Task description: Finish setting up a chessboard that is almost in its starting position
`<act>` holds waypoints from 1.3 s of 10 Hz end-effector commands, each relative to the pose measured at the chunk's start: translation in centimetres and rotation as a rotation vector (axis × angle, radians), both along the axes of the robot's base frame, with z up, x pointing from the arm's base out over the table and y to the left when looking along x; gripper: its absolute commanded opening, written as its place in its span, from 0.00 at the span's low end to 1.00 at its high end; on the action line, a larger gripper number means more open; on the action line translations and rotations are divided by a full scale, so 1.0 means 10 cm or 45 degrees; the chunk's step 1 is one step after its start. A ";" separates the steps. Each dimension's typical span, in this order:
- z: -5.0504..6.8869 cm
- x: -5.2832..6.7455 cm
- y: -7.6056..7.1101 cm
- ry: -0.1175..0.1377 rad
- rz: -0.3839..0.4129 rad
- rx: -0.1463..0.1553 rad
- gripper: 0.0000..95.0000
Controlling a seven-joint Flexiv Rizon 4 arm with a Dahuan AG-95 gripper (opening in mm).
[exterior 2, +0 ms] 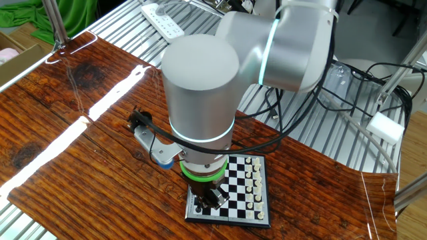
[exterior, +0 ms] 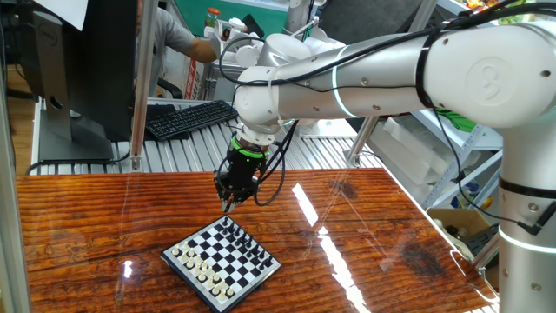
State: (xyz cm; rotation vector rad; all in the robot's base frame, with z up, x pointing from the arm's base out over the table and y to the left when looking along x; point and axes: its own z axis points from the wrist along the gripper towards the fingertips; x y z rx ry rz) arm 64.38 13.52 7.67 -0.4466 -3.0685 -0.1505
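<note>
**A:** Where's the chessboard point(exterior: 221, 263) right now?

**B:** I see it lying flat on the wooden table point(exterior: 104, 217), low and left of centre in the one fixed view, turned so a corner points toward that camera. The black pieces point(exterior: 248, 243) run along the edge facing 2 o'clock, the white pieces point(exterior: 201, 271) along the edge facing 8 o'clock. That fits 2 armies lined up on opposite sides, so I judge the setup is nearly done.

**A:** And the gripper?

**B:** The gripper point(exterior: 228, 207) points straight down over the board's 12 o'clock corner, at the black end. Its jaws are drawn almost fully together. Whether a piece is pinched between them I can't tell: the tips are dark and the pieces tiny. In the other fixed view the wrist covers that end of the board, so the tips stay hidden there too.

**A:** Why hold it vertical like that?

**B:** I reckon a straight-down approach lets narrow fingers slip between tightly packed neighbours without knocking them. A jaw gap that small suits either gripping something slim or nudging a piece.

**A:** Anything else nearby?

**B:** A keyboard point(exterior: 187, 117) sits on the slatted bench at 11 o'clock from the board, well apart. The risk I see is the arm's cables point(exterior: 276, 174) hanging close above the black row.
</note>
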 end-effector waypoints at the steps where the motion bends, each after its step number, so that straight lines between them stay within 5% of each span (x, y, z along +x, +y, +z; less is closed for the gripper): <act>1: 0.00 -0.01 0.00 0.003 -0.001 0.004 0.00; 6: 0.00 0.00 0.01 0.008 -0.023 0.000 0.00; 13: -0.18 0.07 0.14 0.016 -0.080 0.021 0.00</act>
